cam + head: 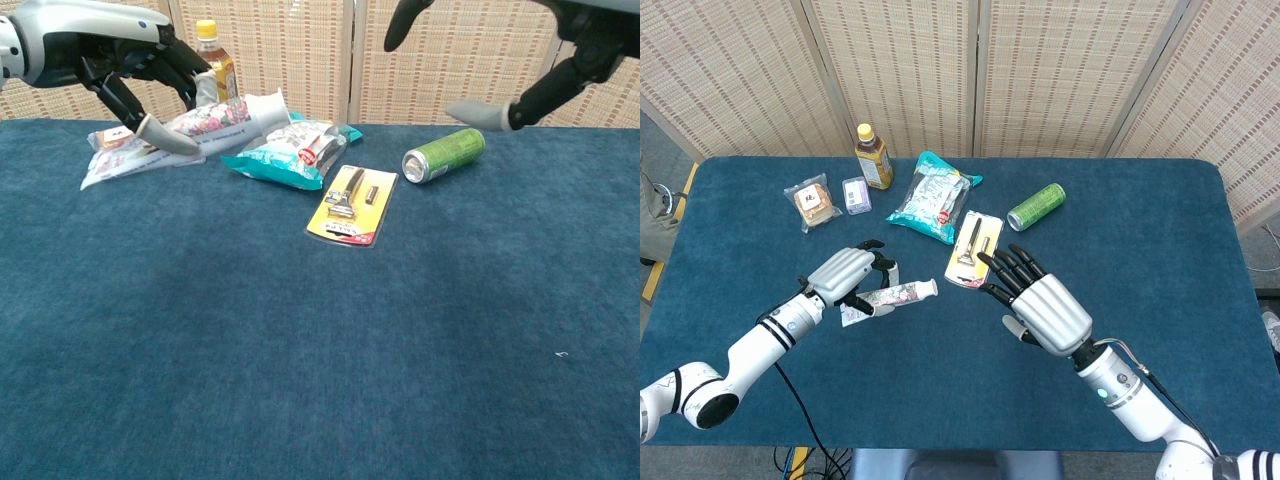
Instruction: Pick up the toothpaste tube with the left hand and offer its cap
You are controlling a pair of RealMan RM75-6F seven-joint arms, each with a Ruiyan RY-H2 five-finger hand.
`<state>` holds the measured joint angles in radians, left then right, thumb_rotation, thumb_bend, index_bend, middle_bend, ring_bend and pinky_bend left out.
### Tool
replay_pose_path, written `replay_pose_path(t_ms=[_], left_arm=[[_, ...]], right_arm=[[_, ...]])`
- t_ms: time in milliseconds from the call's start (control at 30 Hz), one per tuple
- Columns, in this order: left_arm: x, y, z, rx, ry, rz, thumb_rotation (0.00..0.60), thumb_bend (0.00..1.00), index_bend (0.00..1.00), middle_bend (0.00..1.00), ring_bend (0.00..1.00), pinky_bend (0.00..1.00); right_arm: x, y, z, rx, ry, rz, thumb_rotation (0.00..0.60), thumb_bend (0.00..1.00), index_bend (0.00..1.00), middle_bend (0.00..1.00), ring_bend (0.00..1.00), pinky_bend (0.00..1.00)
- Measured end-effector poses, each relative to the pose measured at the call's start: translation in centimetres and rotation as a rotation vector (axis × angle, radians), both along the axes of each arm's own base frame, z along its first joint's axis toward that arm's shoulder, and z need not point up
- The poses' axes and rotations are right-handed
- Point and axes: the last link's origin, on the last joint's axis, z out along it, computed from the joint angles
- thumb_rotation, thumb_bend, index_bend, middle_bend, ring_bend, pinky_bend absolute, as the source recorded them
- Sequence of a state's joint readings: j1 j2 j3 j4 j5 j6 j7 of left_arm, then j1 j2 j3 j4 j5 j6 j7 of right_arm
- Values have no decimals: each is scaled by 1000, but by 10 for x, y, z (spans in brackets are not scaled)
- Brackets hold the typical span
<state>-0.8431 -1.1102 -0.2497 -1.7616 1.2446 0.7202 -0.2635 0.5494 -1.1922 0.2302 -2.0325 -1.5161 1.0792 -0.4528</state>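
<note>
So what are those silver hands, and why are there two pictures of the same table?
Those are a robot's two hands, on long arms, steered by a person. One picture looks down from the robot's head; the other looks out from its chest. The left hand holds a toothpaste tube off the blue table, its white cap pointing toward the right hand. That hand is open, fingers spread, holding nothing. Lying on the table: a green can, a razor in a yellow pack, a teal snack bag, a bottle with a yellow cap, and two small packets beside it.
</note>
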Motion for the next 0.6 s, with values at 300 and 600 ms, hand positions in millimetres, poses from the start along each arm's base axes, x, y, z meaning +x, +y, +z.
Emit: replay_pose_path(t_ms=[300, 600], left_arm=[[9, 2, -6, -25, 0, 9, 549, 394, 599, 621, 362, 81], [15, 4, -10, -38, -3, 15, 533, 394, 599, 621, 362, 81]], right_arm=[[14, -11, -22, 14, 1, 21, 600, 287, 302, 17, 0, 0], [26, -20, -42, 41, 0, 32, 600, 282, 302, 17, 0, 0]])
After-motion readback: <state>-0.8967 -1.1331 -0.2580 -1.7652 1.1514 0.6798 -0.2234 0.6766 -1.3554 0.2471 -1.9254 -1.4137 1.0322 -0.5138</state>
